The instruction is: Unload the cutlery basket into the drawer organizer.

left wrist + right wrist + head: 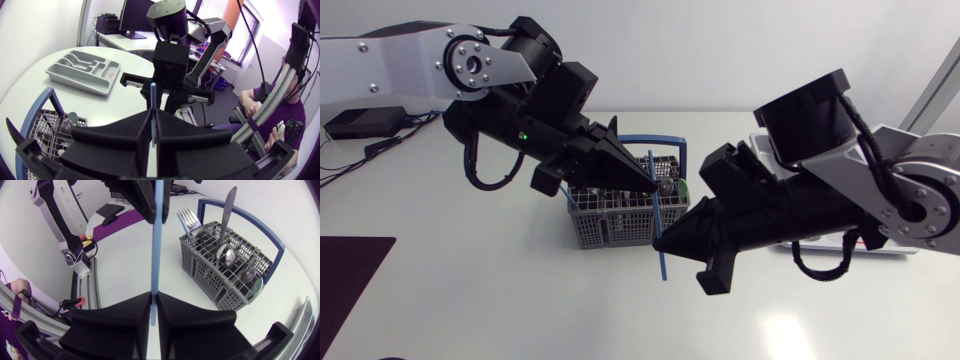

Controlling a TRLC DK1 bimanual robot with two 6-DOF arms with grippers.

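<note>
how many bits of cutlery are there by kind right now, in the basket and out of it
fork: 1, in the basket
knife: 1, in the basket
spoons: 2 clear, in the basket
blue-handled piece: 1, clamped by left tool and right tool, both ends in view
other thin blue piece: 1, in the basket
total: at least 6

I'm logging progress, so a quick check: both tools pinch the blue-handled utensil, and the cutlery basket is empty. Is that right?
Not quite. The cutlery basket is not empty: the right wrist view shows a fork, a knife and spoons standing in it. The rest holds: the left tool and the right tool both pinch the blue-handled utensil.
</note>
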